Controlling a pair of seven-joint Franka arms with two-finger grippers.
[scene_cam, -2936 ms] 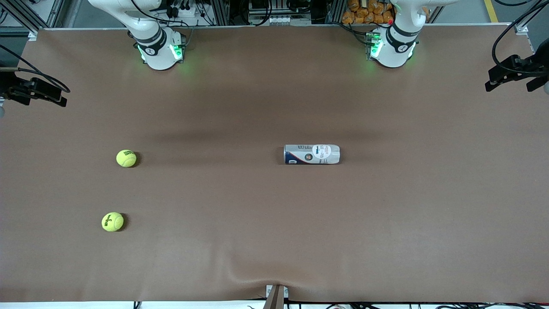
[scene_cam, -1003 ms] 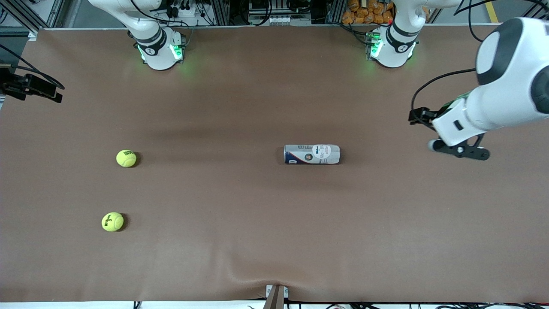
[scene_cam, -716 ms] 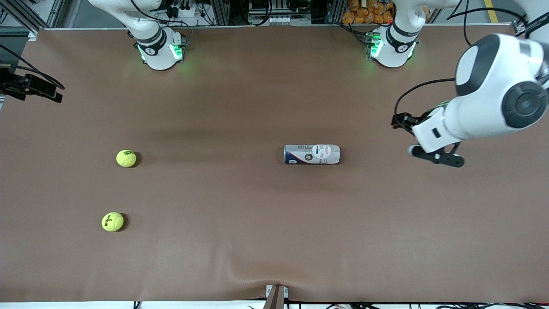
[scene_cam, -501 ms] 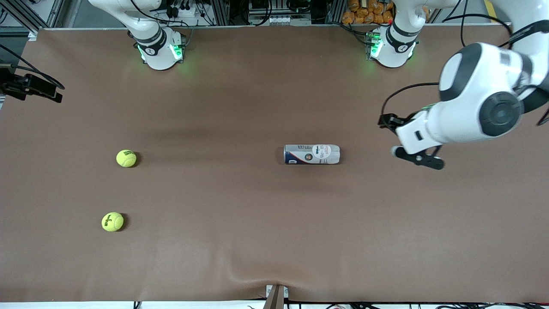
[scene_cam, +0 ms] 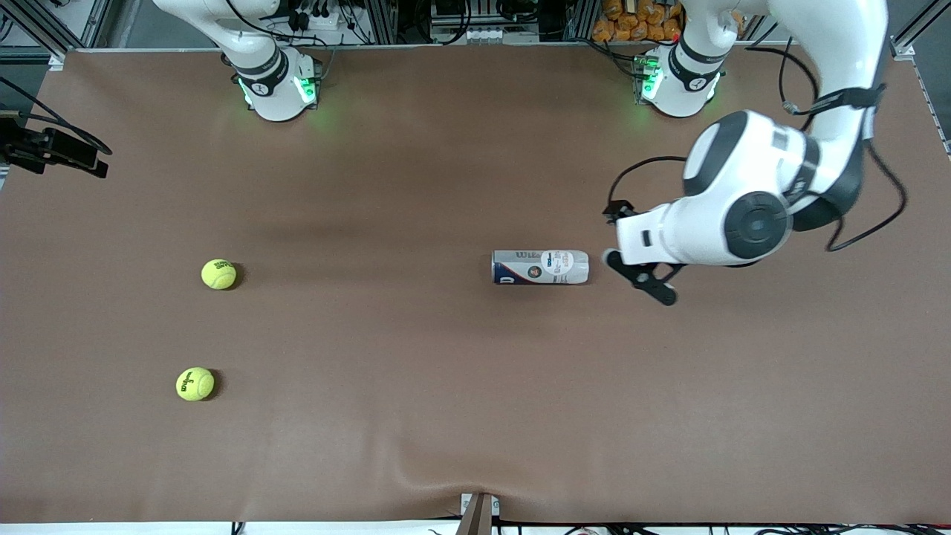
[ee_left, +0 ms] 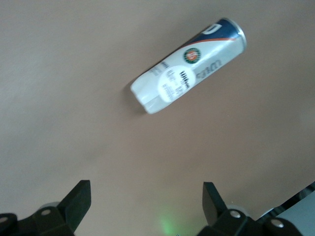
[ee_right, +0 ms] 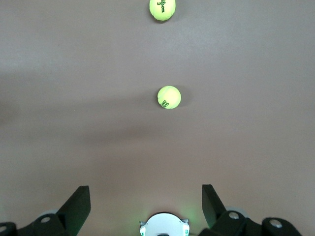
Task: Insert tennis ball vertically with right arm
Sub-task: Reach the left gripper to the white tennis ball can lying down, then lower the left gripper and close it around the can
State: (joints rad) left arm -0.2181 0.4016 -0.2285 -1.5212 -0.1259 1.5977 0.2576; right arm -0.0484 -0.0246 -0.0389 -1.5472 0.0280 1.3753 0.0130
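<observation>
Two yellow-green tennis balls lie toward the right arm's end of the table, one (scene_cam: 218, 274) (ee_right: 169, 97) farther from the front camera than the other (scene_cam: 195, 384) (ee_right: 162, 9). A white and blue ball can (scene_cam: 540, 267) (ee_left: 187, 73) lies on its side mid-table, its rimmed end toward the right arm's end. My left gripper (scene_cam: 640, 277) (ee_left: 146, 186) hangs open and empty over the table just off the can's rounded end. My right gripper (scene_cam: 58, 152) (ee_right: 145, 191) waits open and empty, high at the right arm's end, apart from both balls.
The brown table cover has a raised wrinkle (scene_cam: 446, 464) near the front edge, by a small bracket (scene_cam: 478, 511). The right arm's base (scene_cam: 276, 89) (ee_right: 164, 225) and the left arm's base (scene_cam: 677, 85) stand along the edge farthest from the front camera.
The left arm has swung in from the left arm's end of the table until its open gripper is beside the can. The right arm, balls and can have not moved.
</observation>
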